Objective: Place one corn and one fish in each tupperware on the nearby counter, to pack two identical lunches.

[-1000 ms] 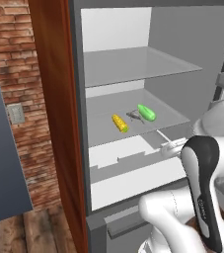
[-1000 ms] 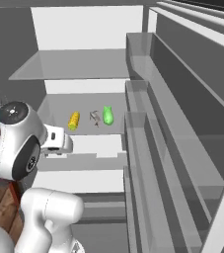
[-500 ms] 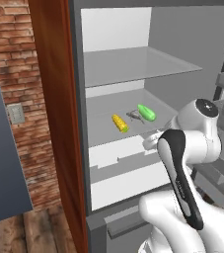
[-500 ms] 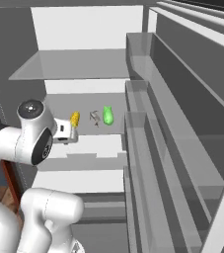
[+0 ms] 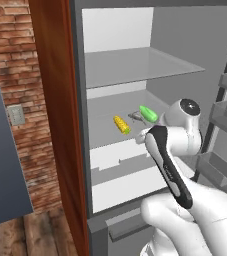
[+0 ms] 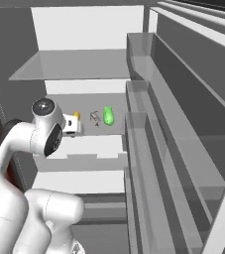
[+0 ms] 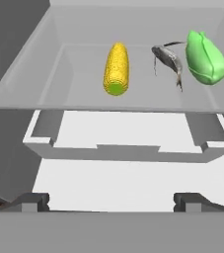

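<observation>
Open fridge (image 5: pixel 120 65), arm reaching toward its middle shelf (image 7: pixel 44 84). On that shelf, counted: 2 corn cobs, 1 fish visible.

Yellow cob (image 7: pixel 116 68) lies lengthwise, cut end toward the hand cam, left of the others in hand view. Same cob at (image 5: pixel 121 125) in left base view; in right base view mostly hidden behind the wrist, just a yellow bit showing (image 6: pixel 77 114).

Green cob (image 7: pixel 205 58) sits at the right in hand view, also (image 5: pixel 148 113) and (image 6: pixel 108 115).

Fish (image 7: pixel 168 60), slim dark grey w/ thin tail, lies between the 2 cobs, just beside the green one, well apart from the yellow. Also (image 5: pixel 134 116), (image 6: pixel 95 117). Can't tell if it touches the green cob.

Gripper (image 7: pixel 108 200): jaws spread wide, 2 fingertips (image 7: pixel 33 201) far apart at the bottom of hand view, nothing between them, holding nothing. It sits in front of and below the shelf edge, short of all 3 items.

Below the shelf: 1 white drawer (image 7: pixel 118 143) w/ notched front.
</observation>
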